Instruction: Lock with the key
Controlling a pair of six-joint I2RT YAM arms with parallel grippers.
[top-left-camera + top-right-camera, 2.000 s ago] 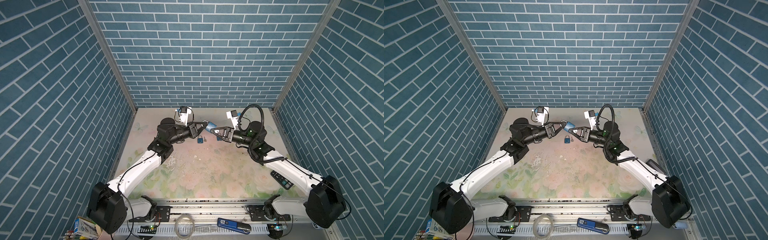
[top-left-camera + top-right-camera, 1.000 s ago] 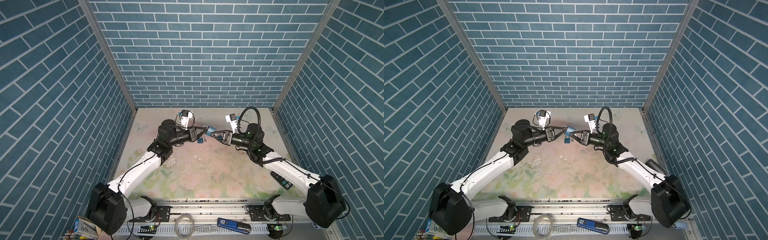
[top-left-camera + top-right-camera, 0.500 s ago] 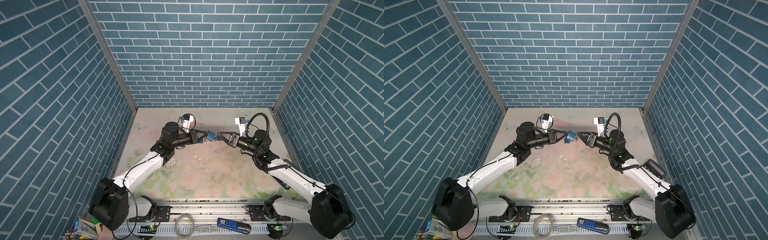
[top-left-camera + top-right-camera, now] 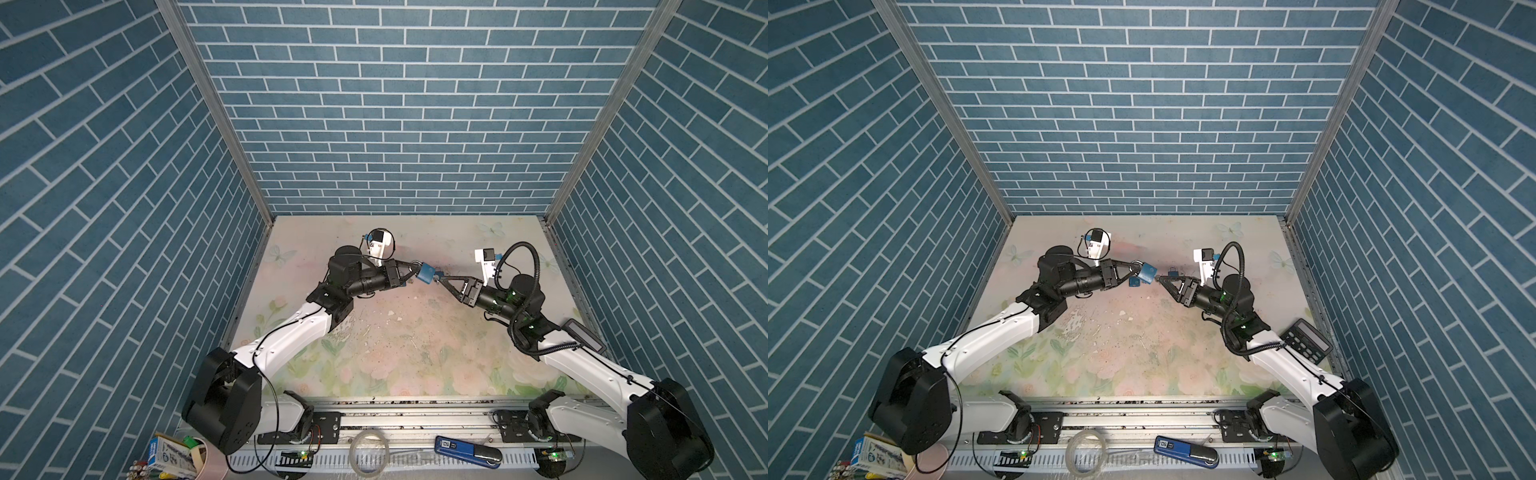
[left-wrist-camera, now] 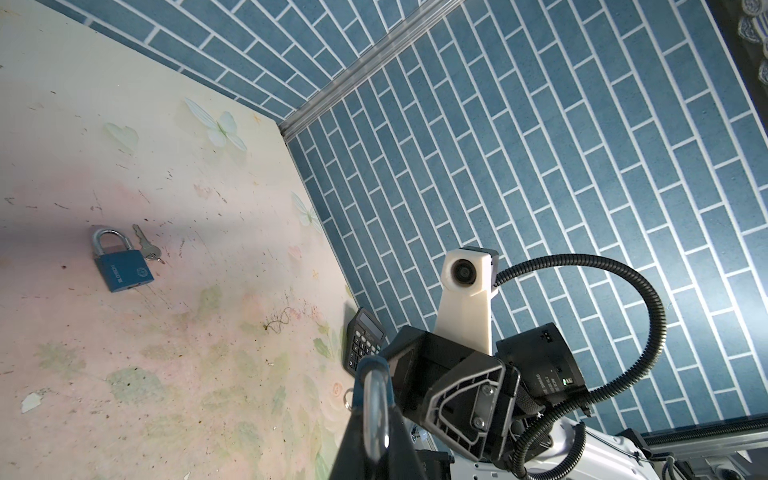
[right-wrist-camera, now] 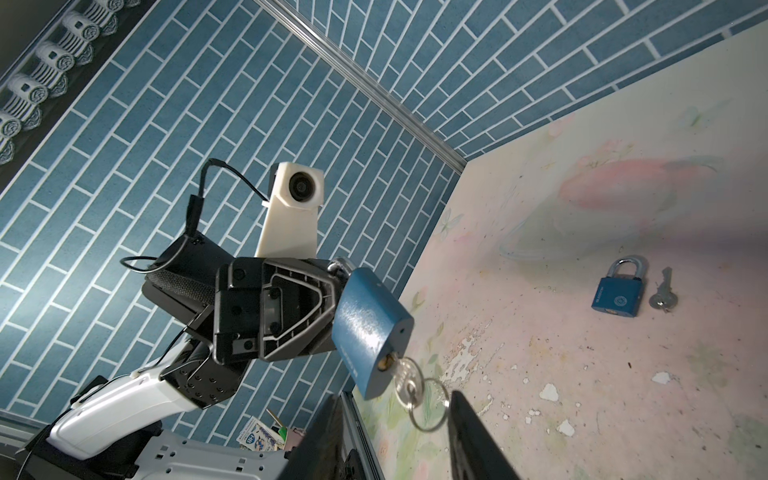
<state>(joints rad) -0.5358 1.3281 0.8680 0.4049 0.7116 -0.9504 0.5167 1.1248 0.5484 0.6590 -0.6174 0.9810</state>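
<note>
Mid-air, padlock (image 6: 370, 328) in L claw (image 4: 412, 267), key (image 6: 405, 376) betw R claw (image 6: 395, 398) tips

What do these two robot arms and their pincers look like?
The left arm and right arm have white shells, black joints, bulky black bases. The left gripper and right gripper are black ribbed triangles with white camera mounts. A corrugated black hose loops over the right wrist.

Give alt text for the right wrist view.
The left gripper holds a blue padlock by its shackle, a key with a ring in its keyhole. The right gripper is open, its fingers flanking the ring. A second padlock and spare key lie on the table.
</note>
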